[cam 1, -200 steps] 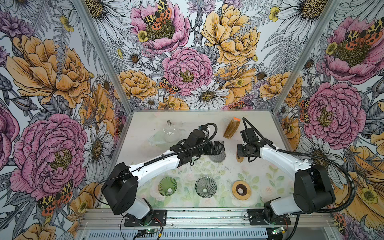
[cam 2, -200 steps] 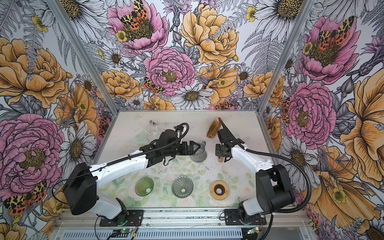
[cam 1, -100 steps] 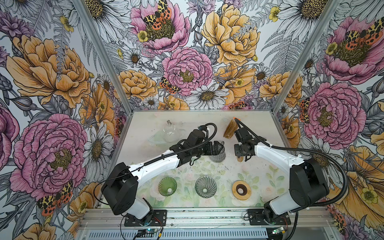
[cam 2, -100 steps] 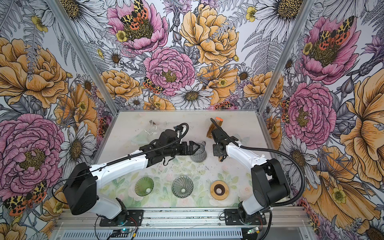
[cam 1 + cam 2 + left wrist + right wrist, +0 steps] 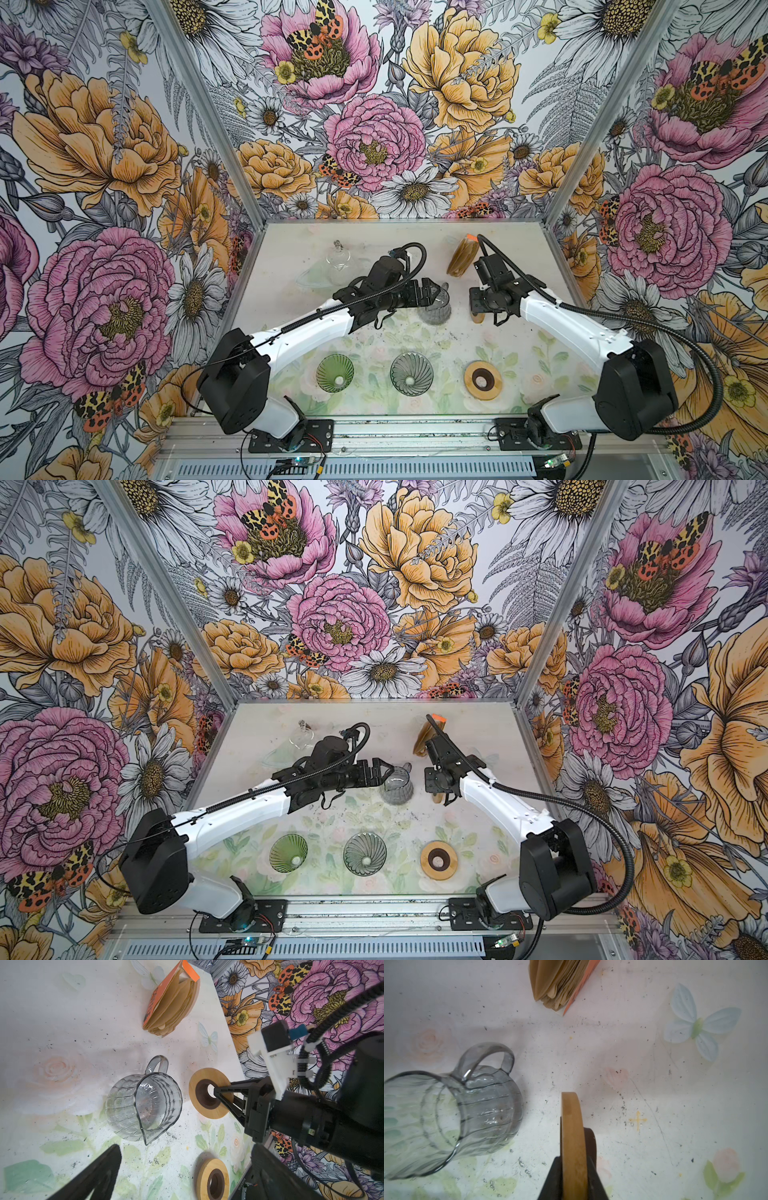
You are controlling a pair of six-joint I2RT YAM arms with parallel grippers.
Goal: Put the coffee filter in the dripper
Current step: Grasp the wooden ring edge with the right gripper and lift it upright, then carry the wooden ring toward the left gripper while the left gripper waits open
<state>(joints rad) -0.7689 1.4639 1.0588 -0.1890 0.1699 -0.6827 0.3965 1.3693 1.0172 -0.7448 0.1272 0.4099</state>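
One wooden ring [image 5: 571, 1118] is clamped edgewise in the right pincer [image 5: 574, 1165], likely for seating on the jug [image 5: 145, 1105]; the left pincer [image 5: 431, 293] is held apart alongside.

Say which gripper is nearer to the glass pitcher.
Left. The left gripper is open at the rim of the pitcher; the right gripper, shut on a wooden ring, stands apart.
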